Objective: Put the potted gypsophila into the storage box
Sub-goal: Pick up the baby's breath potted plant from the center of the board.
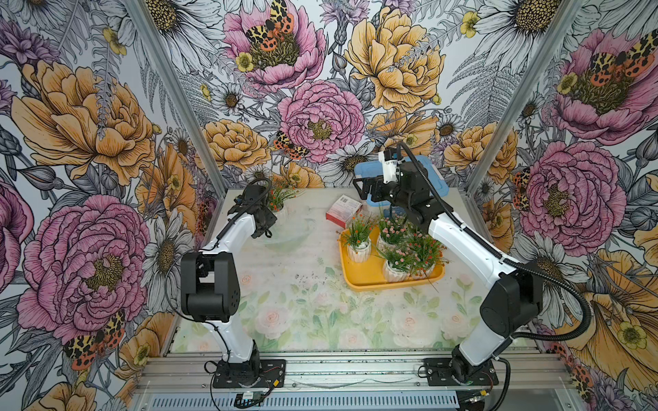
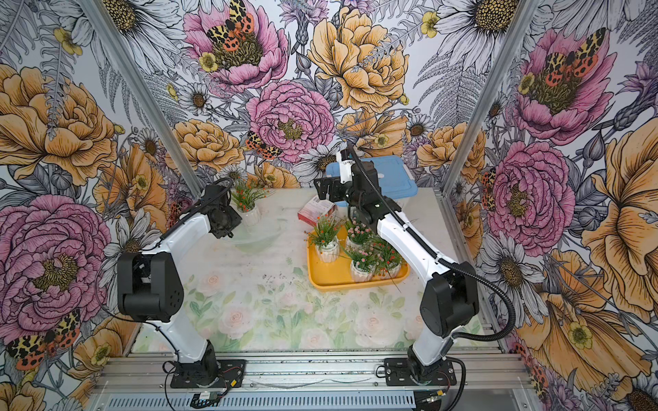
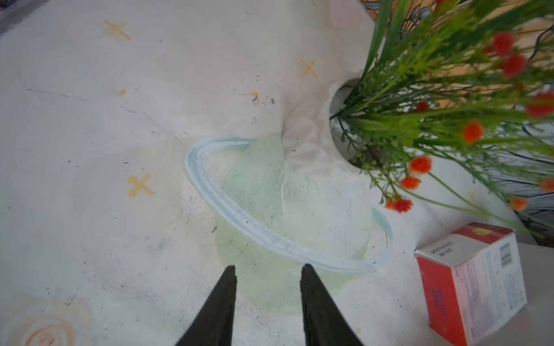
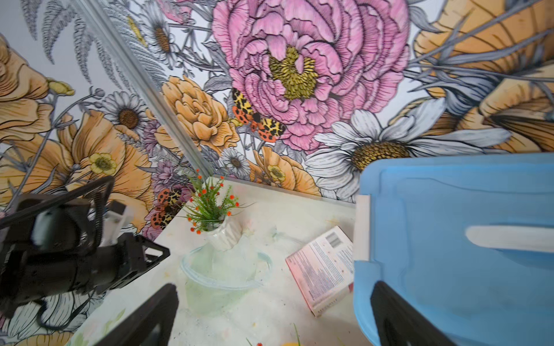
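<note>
One potted gypsophila with orange-red blossoms stands alone at the table's back left; its white ribbed pot stands upright by a flat round print on the tabletop. My left gripper hovers over the near edge of that print, short of the pot, fingers apart with nothing between them. Several more pots stand in the yellow-orange storage box at the right. My right gripper is raised behind the storage box, wide open and empty. The lone pot also shows in the right wrist view.
A flat round print on the tabletop lies beside the lone pot. A red and white carton lies between the print and the storage box. A blue lidded container stands at the back right, under the right wrist.
</note>
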You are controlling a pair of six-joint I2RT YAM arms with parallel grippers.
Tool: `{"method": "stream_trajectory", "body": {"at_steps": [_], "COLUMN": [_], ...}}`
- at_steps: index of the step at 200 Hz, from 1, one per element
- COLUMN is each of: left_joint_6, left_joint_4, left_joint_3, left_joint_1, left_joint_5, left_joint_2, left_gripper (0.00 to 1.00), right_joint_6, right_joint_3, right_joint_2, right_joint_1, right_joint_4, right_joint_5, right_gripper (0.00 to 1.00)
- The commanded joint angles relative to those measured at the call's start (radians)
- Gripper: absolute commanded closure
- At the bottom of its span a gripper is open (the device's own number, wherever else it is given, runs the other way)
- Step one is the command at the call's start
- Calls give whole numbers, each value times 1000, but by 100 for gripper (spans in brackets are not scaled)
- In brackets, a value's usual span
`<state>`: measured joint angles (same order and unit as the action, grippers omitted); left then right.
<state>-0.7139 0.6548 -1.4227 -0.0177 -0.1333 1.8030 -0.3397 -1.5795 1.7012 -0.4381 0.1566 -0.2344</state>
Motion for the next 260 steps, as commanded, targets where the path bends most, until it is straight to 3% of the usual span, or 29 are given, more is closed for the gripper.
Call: {"method": "stream_trajectory", "body": {"at_steps": [1, 50, 125, 260], "left_joint_6": [17, 7, -2, -12], "left_joint_4": [-3, -1, -3, -22], "left_joint_3": [-82, -219, -311, -368], "left_joint_1": [17, 42, 47, 37], "left_joint_5": [46, 74, 102, 86], "left_joint_2": [73, 193, 302, 328], "left_gripper": [62, 62, 65, 66], "right_joint_6": [40, 66, 98, 101], "right_joint_3": [-48, -104, -164, -161], "right_joint_2": [44, 156, 214, 222], "right_joint_1": [-11, -56, -67, -65], "right_joint_4": [-70, -163, -143, -137], "right_joint_5": [-96, -230, -180, -83], "right_gripper": [1, 1, 0, 0]}}
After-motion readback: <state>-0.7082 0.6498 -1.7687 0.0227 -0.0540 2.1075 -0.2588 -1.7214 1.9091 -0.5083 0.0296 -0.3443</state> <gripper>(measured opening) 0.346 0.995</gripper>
